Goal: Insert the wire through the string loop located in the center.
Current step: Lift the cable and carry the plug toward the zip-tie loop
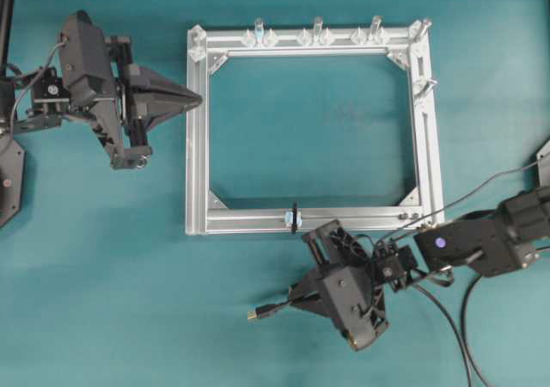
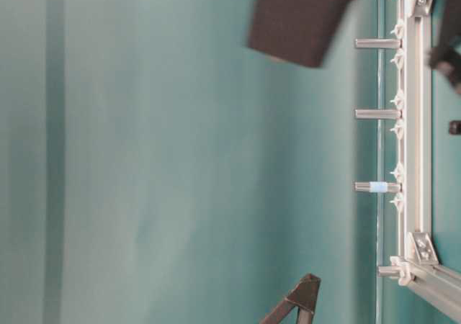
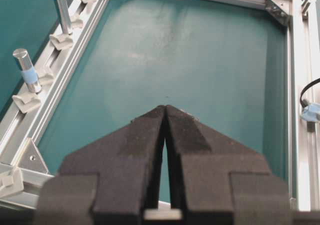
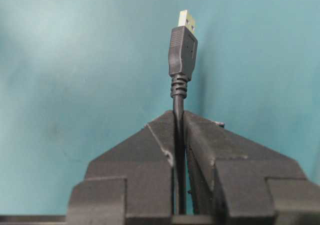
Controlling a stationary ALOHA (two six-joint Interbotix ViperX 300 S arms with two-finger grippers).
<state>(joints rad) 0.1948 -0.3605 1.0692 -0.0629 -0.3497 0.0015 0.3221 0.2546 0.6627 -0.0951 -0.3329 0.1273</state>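
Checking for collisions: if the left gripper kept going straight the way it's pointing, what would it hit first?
The left gripper, shut and empty, points at the aluminium frame, at its near side bar. It would likely meet that bar first, unless it rides above it; height is unclear.

The left gripper [image 1: 196, 101] lies level, jaws pressed together (empty), pointing right; the right gripper [image 1: 288, 304], near-side, points left, clamping the wire [image 4: 182, 50].

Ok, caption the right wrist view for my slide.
Right gripper shut on the thin black wire, its rectangular plug and metallic tip pointing away over the teal table.
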